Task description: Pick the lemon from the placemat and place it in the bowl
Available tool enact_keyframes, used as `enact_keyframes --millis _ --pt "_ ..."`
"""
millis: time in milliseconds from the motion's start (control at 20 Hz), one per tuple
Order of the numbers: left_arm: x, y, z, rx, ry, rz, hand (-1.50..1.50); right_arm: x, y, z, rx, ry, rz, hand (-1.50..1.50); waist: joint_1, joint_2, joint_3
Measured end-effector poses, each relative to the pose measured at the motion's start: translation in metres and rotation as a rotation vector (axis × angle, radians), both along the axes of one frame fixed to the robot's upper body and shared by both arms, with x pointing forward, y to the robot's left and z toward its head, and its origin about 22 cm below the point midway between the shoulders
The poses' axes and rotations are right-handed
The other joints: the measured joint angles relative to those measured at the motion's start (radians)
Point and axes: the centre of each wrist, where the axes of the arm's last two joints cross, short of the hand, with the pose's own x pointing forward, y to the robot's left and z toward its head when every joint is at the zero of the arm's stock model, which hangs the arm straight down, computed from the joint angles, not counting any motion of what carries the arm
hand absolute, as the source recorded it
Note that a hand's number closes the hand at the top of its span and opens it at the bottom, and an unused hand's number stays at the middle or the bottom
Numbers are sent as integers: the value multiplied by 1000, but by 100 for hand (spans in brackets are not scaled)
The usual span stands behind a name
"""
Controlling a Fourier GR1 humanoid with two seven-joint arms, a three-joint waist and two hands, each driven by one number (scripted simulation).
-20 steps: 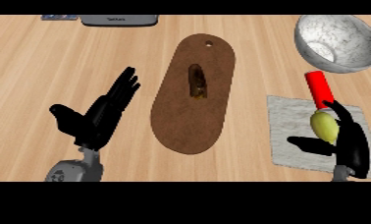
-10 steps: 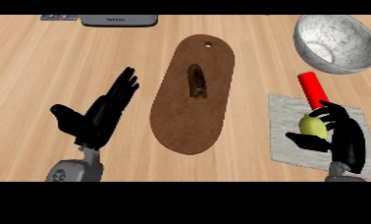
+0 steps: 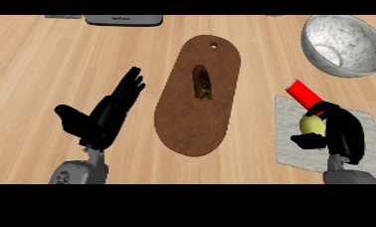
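Wood counter (image 3: 58, 52): right hand (image 3: 339, 134) curled round lemon (image 3: 312, 125) over placemat (image 3: 294, 141) (bowl (image 3: 339, 44) well beyond); left hand (image 3: 106, 114) open.

We have a single view, from the head, looking steeply down on the counter (image 3: 66, 52) from above its near edge. It faces away from the body, so the far side lies at 12 o'clock and our forearms enter from 6 o'clock. The board (image 3: 198, 121) fills the centre; the bowl (image 3: 341, 44) is cut off at 2 o'clock and the mat (image 3: 294, 141) at 4 o'clock. The left hand (image 3: 103, 114) shows at 8 o'clock, the right hand (image 3: 341, 134) at 4 o'clock. With no second view, nothing is shared.
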Motion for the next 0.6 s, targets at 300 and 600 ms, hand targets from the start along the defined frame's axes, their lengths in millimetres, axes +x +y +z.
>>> enact_keyframes --millis 300,600 --pt "4 1 2 10 5 -20 0 40 35 31 -236 265 225 150 19 7 3" --pt "1 5 0 10 7 14 0 56 86 98 -257 210 282 150 -6 6 15"
